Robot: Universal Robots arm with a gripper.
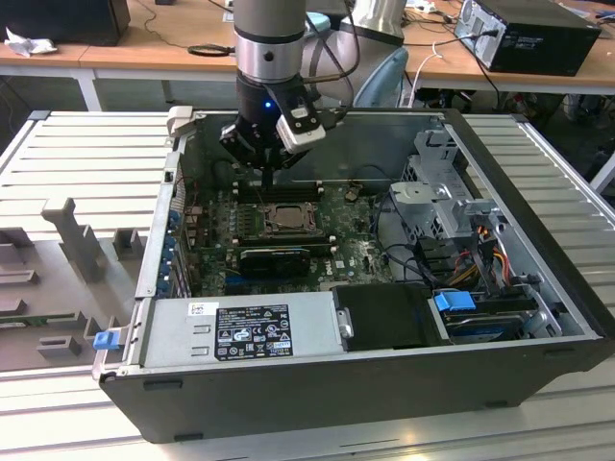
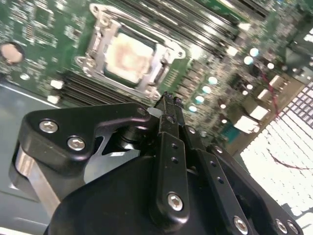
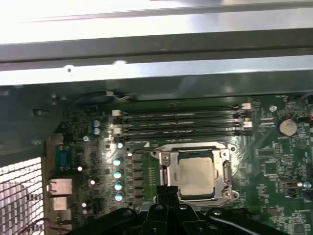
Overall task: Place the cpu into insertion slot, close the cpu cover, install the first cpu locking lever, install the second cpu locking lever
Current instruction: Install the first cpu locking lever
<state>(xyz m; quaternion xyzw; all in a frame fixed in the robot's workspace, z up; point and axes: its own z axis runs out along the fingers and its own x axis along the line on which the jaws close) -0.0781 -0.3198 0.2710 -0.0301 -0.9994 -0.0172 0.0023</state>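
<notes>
The cpu (image 3: 195, 174) (image 2: 129, 56) lies flat in the insertion slot (image 1: 252, 222) on the green motherboard, pale beige in both wrist views. The silvery cpu cover (image 3: 166, 164) (image 2: 95, 46) lies down around it, with the chip showing through its window. My gripper (image 1: 269, 175) (image 2: 168, 102) (image 3: 166, 190) hangs just above the board beside the socket, on its far side in the exterior view. Its black fingers are pressed together and hold nothing. I cannot tell how the locking levers stand.
Long black memory slots (image 3: 181, 122) run beside the socket. The open case holds a power supply (image 1: 240, 331) at the front, a drive cage (image 1: 442, 206) and cables (image 1: 413, 259) on the exterior view's right. A grey moulded tray (image 1: 67, 250) lies outside on the exterior view's left.
</notes>
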